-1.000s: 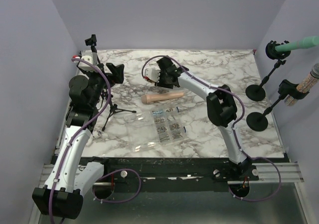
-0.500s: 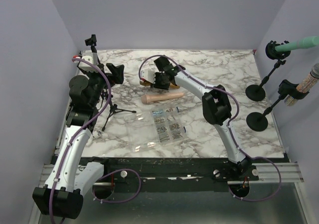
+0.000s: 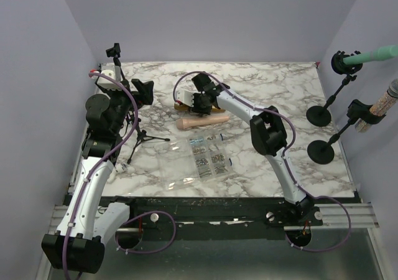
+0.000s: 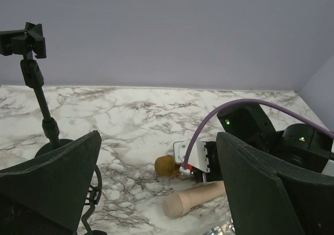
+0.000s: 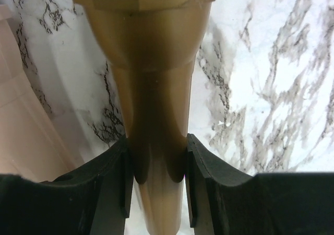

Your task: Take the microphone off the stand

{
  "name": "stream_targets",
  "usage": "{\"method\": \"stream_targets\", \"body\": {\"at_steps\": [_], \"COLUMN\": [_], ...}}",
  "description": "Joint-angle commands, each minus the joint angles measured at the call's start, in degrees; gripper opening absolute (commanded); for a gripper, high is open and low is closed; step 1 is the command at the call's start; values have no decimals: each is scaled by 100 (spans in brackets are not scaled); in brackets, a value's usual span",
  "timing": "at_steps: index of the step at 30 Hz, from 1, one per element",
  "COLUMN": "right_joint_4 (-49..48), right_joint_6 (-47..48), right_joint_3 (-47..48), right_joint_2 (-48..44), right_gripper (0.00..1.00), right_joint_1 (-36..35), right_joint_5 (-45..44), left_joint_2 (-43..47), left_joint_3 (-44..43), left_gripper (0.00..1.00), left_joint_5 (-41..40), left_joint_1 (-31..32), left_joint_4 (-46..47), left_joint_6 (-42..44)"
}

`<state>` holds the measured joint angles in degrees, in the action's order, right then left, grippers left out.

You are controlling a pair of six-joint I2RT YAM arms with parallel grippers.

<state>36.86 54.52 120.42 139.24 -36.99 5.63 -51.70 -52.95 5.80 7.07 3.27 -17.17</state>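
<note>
My right gripper (image 3: 194, 101) is shut on the handle of a gold microphone (image 5: 156, 83) and holds it low over the marble table, head pointing left (image 3: 180, 106). In the right wrist view both pads (image 5: 119, 177) press on the handle. The gold head also shows in the left wrist view (image 4: 167, 165). An empty black stand (image 3: 114, 55) with a clip on top stands at the back left; it also shows in the left wrist view (image 4: 32, 62). My left gripper (image 3: 144, 91) is open and empty beside that stand, its fingers (image 4: 57, 183) wide apart.
A pink microphone (image 3: 202, 122) lies just in front of the gold one. A small black tripod (image 3: 146, 137) and a clear box of small parts (image 3: 208, 158) sit nearer me. Two stands near the table's right edge hold a green microphone (image 3: 373, 55) and a glittery one (image 3: 385, 102).
My right gripper has moved a little to the left and nearer the table with the gold microphone in it. The left arm has not moved.
</note>
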Motion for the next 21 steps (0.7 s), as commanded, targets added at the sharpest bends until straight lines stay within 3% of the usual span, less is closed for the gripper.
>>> {"method": "stream_targets", "body": {"at_steps": [1, 8, 21], "right_joint_4": [13, 110, 278], "right_joint_6": [-21, -72, -58], "right_joint_3": [72, 176, 172], "right_joint_2": [323, 401, 352], "right_gripper": [15, 17, 35], "right_joint_1": [32, 25, 25], "right_joint_5": [174, 196, 319], "left_joint_2": [31, 64, 37], "left_joint_3": [57, 65, 83], "left_gripper": [94, 94, 93], "left_joint_5": [101, 63, 88], "left_joint_1": [-48, -57, -64], "left_joint_4": [31, 30, 45], "left_joint_6": [-23, -4, -23]}}
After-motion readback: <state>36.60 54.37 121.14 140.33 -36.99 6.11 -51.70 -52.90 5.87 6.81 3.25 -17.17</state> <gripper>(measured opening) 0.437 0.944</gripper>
